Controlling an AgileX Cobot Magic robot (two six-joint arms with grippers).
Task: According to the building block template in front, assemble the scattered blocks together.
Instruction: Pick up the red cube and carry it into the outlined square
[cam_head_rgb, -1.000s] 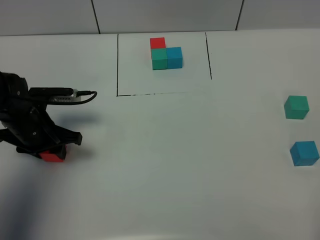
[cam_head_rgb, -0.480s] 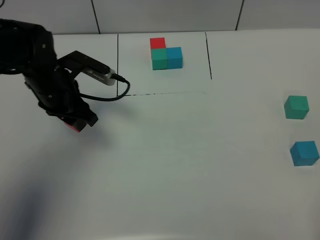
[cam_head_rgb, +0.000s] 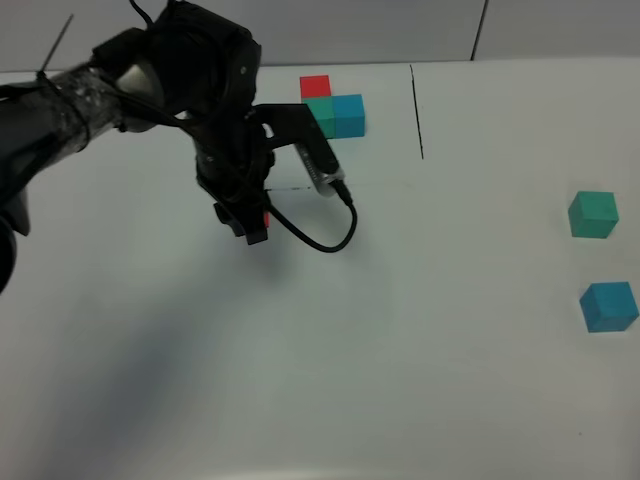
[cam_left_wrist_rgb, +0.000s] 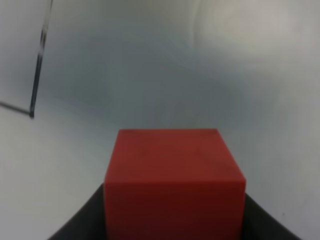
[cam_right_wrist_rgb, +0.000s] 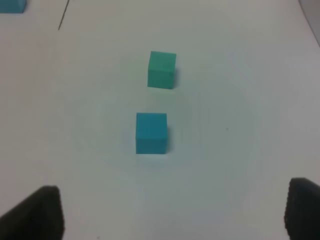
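The building block template (cam_head_rgb: 331, 104) lies at the back: a red, a teal-green and a blue cube in an L, with its black outline (cam_head_rgb: 417, 110) partly hidden by my left arm. My left gripper (cam_head_rgb: 254, 226) hangs in front of the outline's front edge, shut on the red cube (cam_left_wrist_rgb: 174, 175), of which only a sliver (cam_head_rgb: 266, 218) shows from above. At far right the teal-green cube (cam_head_rgb: 592, 214) and the blue cube (cam_head_rgb: 608, 306) rest apart on the table. My right gripper (cam_right_wrist_rgb: 173, 202) stands open above and in front of these two cubes, teal-green (cam_right_wrist_rgb: 162, 69) and blue (cam_right_wrist_rgb: 151, 132).
A black cable (cam_head_rgb: 325, 238) loops from the left wrist over the white table (cam_head_rgb: 420, 380). A grey tiled wall (cam_head_rgb: 340, 30) runs behind the table's back edge. The right wrist view catches the template's blue cube (cam_right_wrist_rgb: 11, 5) and one outline stroke (cam_right_wrist_rgb: 63, 15).
My left arm has swung from the table's left side up and to the right with the red cube lifted in it. The two cubes at right have not moved.
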